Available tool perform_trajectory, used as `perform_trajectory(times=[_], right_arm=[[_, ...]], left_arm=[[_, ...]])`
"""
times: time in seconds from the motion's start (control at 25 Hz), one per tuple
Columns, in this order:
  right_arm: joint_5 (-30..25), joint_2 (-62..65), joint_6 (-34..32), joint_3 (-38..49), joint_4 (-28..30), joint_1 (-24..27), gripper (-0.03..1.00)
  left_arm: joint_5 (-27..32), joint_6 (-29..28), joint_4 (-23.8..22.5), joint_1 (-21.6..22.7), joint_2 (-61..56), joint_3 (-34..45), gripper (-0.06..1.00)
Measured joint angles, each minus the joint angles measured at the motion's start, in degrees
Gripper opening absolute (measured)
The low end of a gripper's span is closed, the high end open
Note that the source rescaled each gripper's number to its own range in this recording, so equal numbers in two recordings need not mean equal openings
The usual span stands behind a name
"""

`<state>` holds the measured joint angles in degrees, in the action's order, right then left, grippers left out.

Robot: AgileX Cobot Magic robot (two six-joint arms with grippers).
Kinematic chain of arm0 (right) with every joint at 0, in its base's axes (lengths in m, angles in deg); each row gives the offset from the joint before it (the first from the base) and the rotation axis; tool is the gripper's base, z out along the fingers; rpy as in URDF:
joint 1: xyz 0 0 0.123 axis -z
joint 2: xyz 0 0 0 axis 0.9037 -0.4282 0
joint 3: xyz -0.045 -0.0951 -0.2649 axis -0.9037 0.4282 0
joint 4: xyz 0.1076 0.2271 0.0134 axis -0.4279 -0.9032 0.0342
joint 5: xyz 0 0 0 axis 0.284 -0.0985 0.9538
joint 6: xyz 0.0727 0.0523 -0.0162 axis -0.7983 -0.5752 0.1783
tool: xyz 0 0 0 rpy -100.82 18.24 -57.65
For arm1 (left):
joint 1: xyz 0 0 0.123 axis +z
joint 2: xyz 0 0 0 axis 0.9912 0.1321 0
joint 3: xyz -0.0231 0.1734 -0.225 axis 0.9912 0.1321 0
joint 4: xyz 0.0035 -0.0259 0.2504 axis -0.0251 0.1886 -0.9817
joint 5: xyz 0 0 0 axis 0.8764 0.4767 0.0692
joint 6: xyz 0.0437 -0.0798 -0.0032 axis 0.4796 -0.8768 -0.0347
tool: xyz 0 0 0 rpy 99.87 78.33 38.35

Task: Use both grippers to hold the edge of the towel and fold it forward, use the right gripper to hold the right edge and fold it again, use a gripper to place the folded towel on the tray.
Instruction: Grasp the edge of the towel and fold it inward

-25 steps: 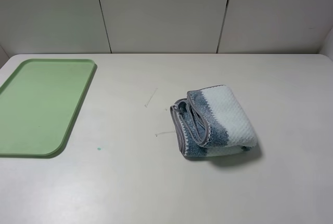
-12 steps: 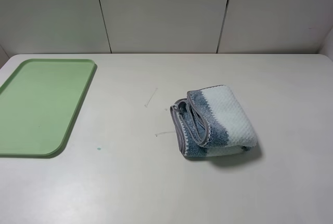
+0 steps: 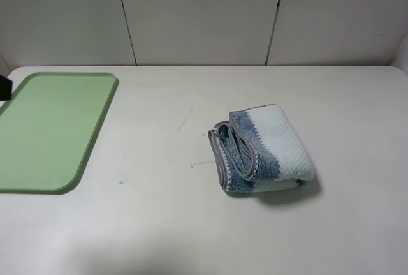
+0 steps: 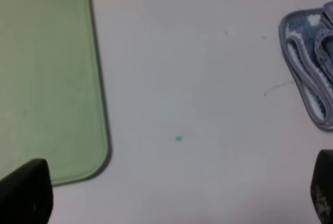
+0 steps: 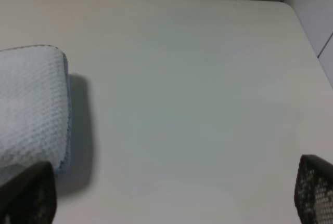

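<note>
The towel [image 3: 264, 148] lies folded into a thick bundle on the table, right of centre, its grey hem layers facing left. The light-green tray [image 3: 51, 128] sits empty at the left edge. In the left wrist view my left gripper [image 4: 174, 193] hangs open above the table between the tray [image 4: 47, 68] and the towel's hem [image 4: 309, 63], touching neither. My right gripper [image 5: 171, 193] is open too, over bare table beside the towel's pale end [image 5: 28, 104]. From the exterior high view only a small black piece [image 3: 3, 87] shows at the left edge.
A small green dot [image 3: 121, 182] marks the table near the tray's front corner. Thin scratch lines [image 3: 185, 120] run left of the towel. White wall panels [image 3: 204, 13] close off the back of the table.
A small black piece has come into the exterior high view at the left edge, by the tray. Towel and tray have not moved.
</note>
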<state>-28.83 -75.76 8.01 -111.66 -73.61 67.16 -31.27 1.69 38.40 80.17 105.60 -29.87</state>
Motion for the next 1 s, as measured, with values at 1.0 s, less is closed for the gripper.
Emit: perform_trajectory(times=[1.0], right_arm=[[0.0, 0.0, 0.0, 0.0, 0.0, 0.0, 1.0]], left_arm=[[-24.87, -17.9, 0.64, -38.05, 54.77, -19.79, 1.0]])
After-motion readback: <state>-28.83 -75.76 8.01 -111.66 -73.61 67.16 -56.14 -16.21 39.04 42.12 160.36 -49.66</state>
